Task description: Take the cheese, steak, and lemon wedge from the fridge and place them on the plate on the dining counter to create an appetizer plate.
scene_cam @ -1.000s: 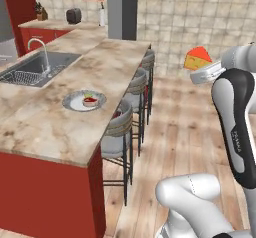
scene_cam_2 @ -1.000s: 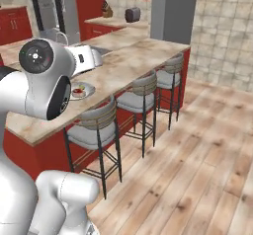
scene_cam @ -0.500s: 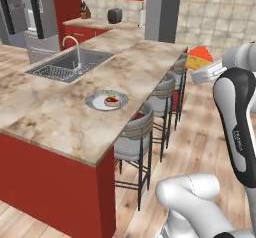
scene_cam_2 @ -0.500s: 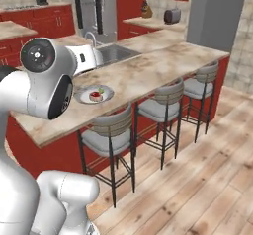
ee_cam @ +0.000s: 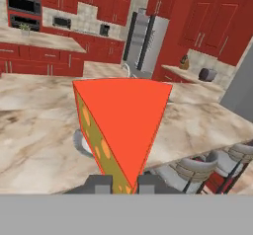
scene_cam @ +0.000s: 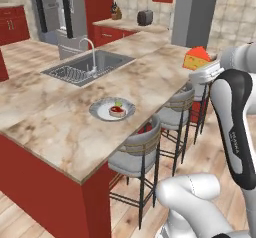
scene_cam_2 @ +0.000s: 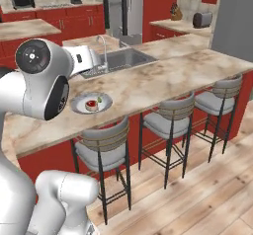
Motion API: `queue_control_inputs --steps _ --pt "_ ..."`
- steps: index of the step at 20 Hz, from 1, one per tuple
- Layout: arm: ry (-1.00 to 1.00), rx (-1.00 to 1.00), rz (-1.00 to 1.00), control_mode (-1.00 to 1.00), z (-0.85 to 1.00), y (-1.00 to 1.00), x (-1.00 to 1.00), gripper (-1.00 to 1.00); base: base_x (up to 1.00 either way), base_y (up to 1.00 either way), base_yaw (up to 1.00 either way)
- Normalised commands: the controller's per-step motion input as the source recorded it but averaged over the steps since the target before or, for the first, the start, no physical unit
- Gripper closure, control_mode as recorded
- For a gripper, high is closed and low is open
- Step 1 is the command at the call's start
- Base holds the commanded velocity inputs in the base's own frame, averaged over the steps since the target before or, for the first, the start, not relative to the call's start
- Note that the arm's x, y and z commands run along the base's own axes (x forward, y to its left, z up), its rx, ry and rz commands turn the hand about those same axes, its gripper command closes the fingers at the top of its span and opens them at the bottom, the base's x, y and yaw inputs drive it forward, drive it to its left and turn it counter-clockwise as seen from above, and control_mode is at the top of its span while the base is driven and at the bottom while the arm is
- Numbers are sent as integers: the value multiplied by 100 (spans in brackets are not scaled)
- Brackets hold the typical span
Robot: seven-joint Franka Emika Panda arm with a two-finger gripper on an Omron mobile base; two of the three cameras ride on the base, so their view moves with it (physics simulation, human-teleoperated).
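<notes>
Now my base has driven on since a second ago: in both base views the whole picture has shifted, so the dining desk (scene_cam: 150,77) fills more of the frame and the plate (scene_cam: 102,111) sits nearer the middle of the left base view than before. That is camera travel; the things on the desk have not moved among themselves.

My gripper (ee_cam: 121,183) is clamped on the cheese (ee_cam: 121,125), holding it by its narrow end, as it was a second ago. In the hand view the orange wedge stands up between the two dark finger tips, one face plain orange, the other yellowish with holes. In the left base view the cheese (scene_cam: 196,58) rides high at the right, above the far stretch of the desk and above the stools (scene_cam: 135,154), well apart from the plate.

On the plate I see the steak (scene_cam: 117,111), red on top, lying right of centre, and a tiny yellow-green lemon wedge (scene_cam: 118,103) just beside it on the far side. The right base view shows the same pair: steak (scene_cam_2: 91,104) and lemon wedge (scene_cam_2: 99,99) on the plate (scene_cam_2: 79,103).

The steel sink (scene_cam: 85,67) is set into the desk beyond the plate, with a rack in its left part. The fridge (scene_cam_2: 123,9) stands at the back among red cabinets, its doors open as far as I can tell.
</notes>
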Motion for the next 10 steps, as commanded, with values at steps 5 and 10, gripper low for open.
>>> queue_control_inputs --steps 5,10 --pt "0 0 0 100 0 0 0 100 57 -64 27" --pt "0 0 0 100 0 0 0 100 46 -6 23"
